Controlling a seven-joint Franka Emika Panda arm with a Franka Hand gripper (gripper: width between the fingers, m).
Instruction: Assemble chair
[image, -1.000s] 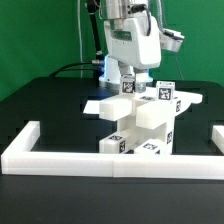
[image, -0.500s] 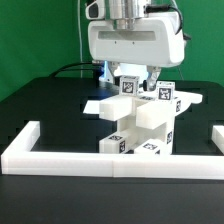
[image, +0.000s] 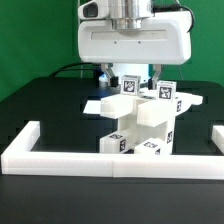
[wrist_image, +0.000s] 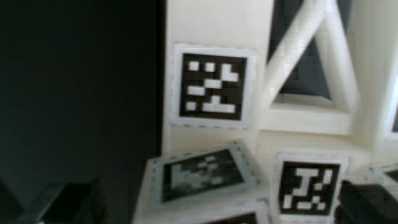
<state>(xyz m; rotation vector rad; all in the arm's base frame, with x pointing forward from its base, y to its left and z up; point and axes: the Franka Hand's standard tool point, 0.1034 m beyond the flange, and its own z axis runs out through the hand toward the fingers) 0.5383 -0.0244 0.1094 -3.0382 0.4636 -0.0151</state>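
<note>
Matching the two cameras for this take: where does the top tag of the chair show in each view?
Exterior view: the top tag sits at the peak of the chair, just under the hand, centre of picture.
Wrist view: probably the same tag, large, tilted, below the middle.
Shared landmark: the white post carrying that tag.

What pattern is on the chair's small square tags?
Black-and-white block codes on the white chair; clearest in the wrist view.

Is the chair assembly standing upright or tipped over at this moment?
Tipped over. The chair lies as a stacked white structure on the black table, against the border wall, tags facing forward.
</note>
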